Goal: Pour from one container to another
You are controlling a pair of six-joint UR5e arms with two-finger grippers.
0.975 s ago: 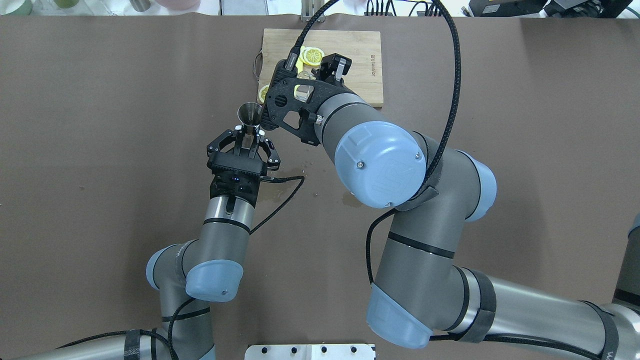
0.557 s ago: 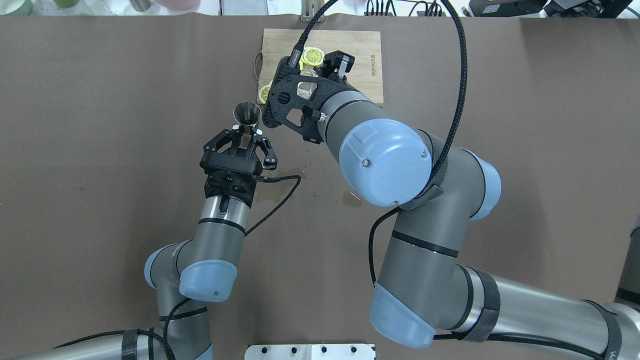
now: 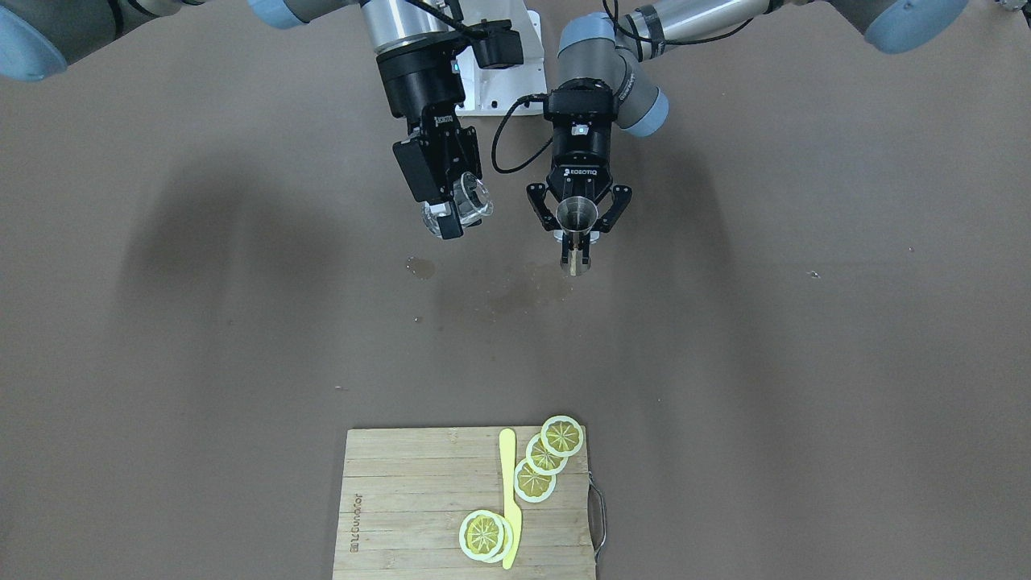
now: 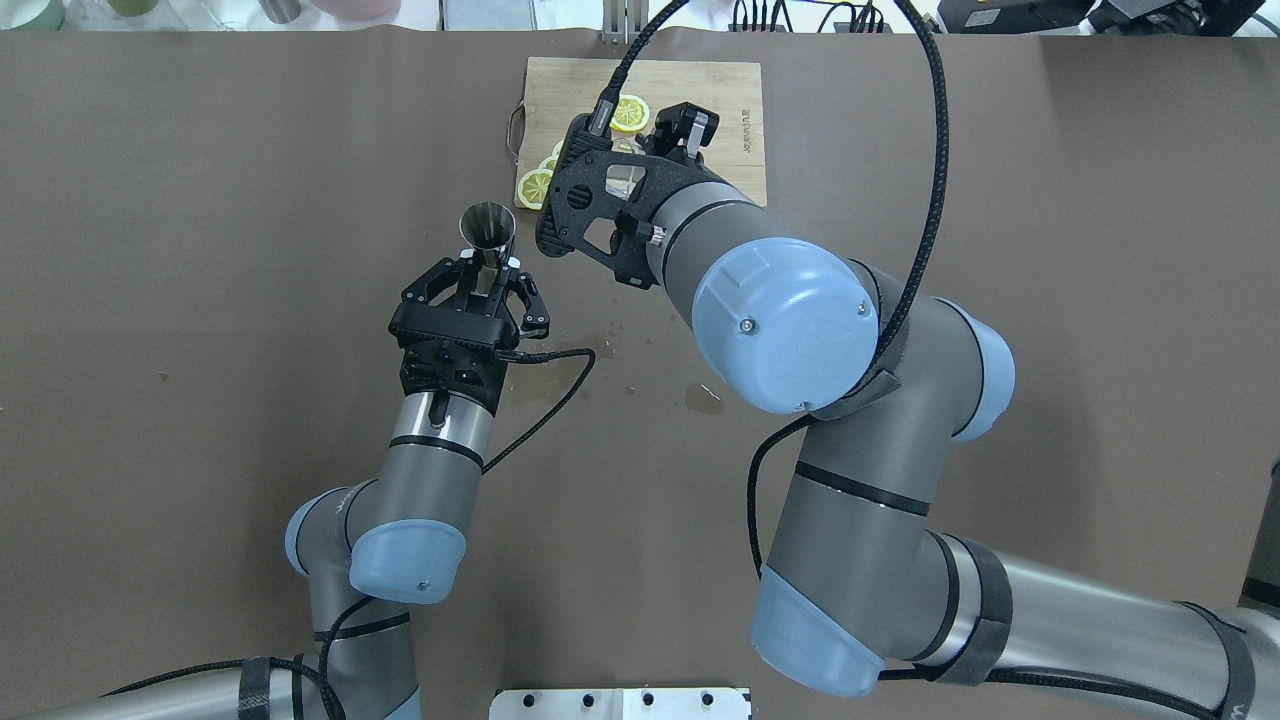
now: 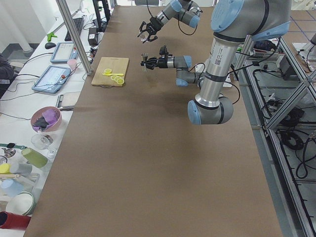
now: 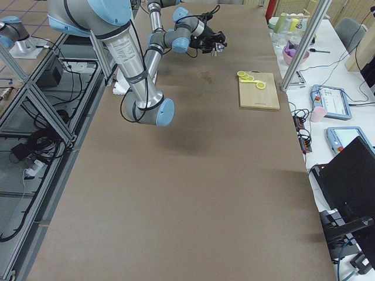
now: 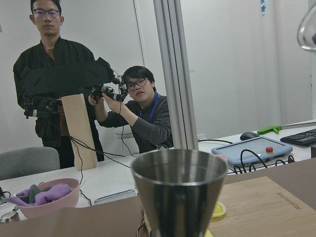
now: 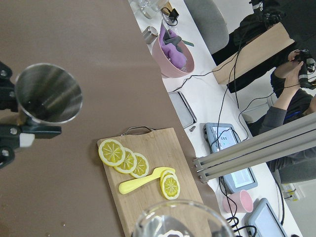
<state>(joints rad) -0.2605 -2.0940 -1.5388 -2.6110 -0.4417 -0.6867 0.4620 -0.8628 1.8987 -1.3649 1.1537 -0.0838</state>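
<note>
Jaws of the left gripper [image 4: 487,278] close narrowly on the waist of the one jigger [image 4: 487,230], which stands upright, long axis vertical, mouth up. To their right and apart, the right gripper [image 3: 453,211] clamps its jaws on the one cup [image 3: 471,200], tilted well off upright with its mouth turned toward the jigger. Below both, wet spots [image 3: 420,267] mark the table [image 3: 242,362]. Well ahead of the fingertips lies one board [image 3: 403,483] with one yellow knife [image 3: 507,499] and at least four lemon slices [image 3: 535,481].
</note>
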